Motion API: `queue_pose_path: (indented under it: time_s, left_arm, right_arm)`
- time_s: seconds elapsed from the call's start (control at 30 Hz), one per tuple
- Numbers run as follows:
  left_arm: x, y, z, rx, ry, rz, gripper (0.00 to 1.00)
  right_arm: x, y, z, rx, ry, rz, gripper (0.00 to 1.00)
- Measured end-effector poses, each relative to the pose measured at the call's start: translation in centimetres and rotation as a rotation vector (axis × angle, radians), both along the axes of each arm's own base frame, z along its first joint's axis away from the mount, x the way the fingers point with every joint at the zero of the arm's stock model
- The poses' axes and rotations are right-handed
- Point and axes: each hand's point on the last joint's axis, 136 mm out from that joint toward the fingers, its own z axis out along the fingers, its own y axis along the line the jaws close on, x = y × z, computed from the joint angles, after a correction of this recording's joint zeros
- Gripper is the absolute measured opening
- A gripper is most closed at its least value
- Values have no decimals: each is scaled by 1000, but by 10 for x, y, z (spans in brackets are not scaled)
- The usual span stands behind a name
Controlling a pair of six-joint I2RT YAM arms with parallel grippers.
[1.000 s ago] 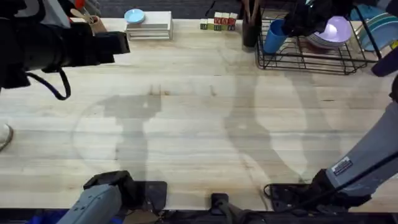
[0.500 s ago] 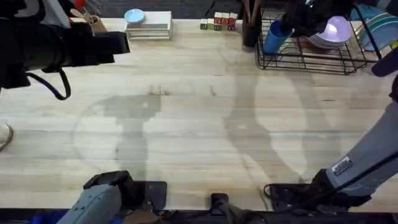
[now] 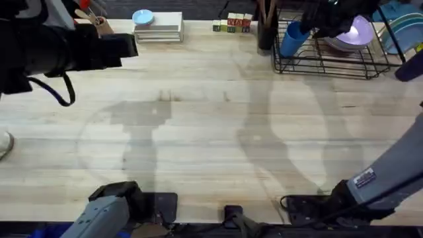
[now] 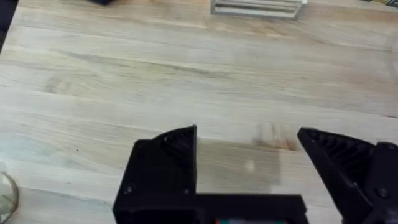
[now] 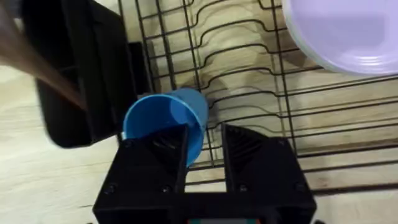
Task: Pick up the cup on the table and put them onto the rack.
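The blue cup (image 3: 291,39) leans tilted inside the left end of the black wire rack (image 3: 330,66) at the far right of the table (image 3: 211,132). My right gripper (image 3: 316,23) hovers just over it. In the right wrist view the cup (image 5: 158,118) opens toward the camera, resting on the rack (image 5: 249,93) wires. The right gripper (image 5: 205,140) is open a little, its fingers either side of the cup's rim wall with a gap showing beside the wall. My left gripper (image 4: 247,149) is open over bare wood, raised at the far left (image 3: 122,47).
A purple bowl (image 3: 360,32) and blue-green plates (image 3: 396,30) fill the rack's right half. A dark utensil holder (image 3: 266,33) stands just left of the rack. Along the back edge are coloured blocks (image 3: 231,25) and a white stand with a blue plate (image 3: 157,26).
The right gripper has shifted slightly up and to the right over the rack while the cup has stayed where it leans. The left arm has not moved.
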Motion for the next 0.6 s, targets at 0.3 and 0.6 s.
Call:
queue_pose_path:
  time_s: [0.3, 0.6]
  left_arm:
    - [0, 0, 0, 0, 0, 0, 993]
    - [0, 0, 0, 0, 0, 0, 993]
  right_arm:
    - [-13, 1, 40, -2, -43, 0, 321]
    - [-38, 2, 73, -4, -57, 2, 349]
